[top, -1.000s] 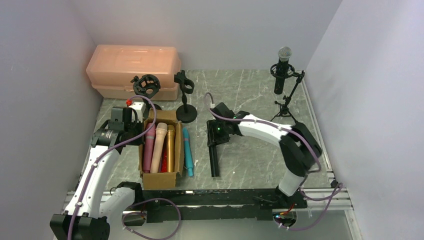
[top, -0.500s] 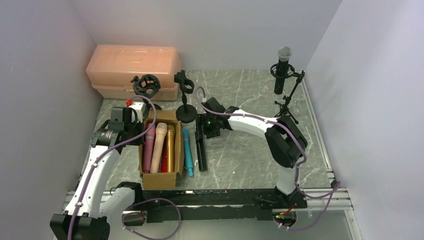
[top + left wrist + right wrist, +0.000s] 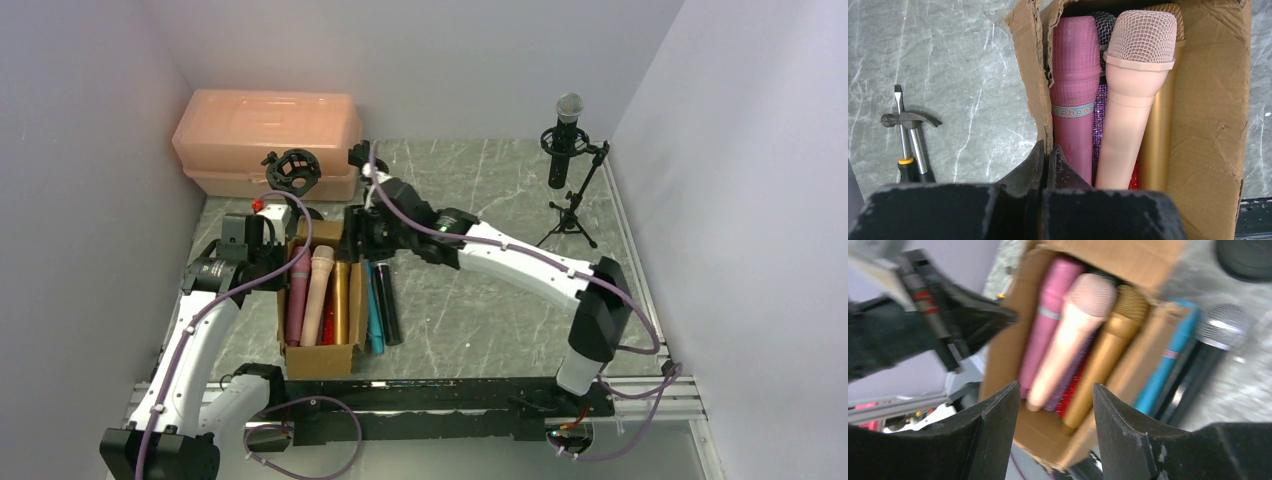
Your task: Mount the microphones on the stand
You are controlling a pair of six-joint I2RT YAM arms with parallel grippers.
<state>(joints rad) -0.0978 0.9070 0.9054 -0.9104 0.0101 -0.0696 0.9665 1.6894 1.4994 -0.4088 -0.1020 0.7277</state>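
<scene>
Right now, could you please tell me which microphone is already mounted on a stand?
The black microphone with the silver mesh head, upright on the tripod stand at far right. All others lie flat, in the cardboard box or beside it.

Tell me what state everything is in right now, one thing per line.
Cardboard box: open.
Left gripper: shut on its wall.
Right gripper: open, empty.
Black microphone: lying flat.
Teal microphone: lying flat.
Silver-headed microphone: upright in tripod mount.
Plastic case: closed.
</scene>
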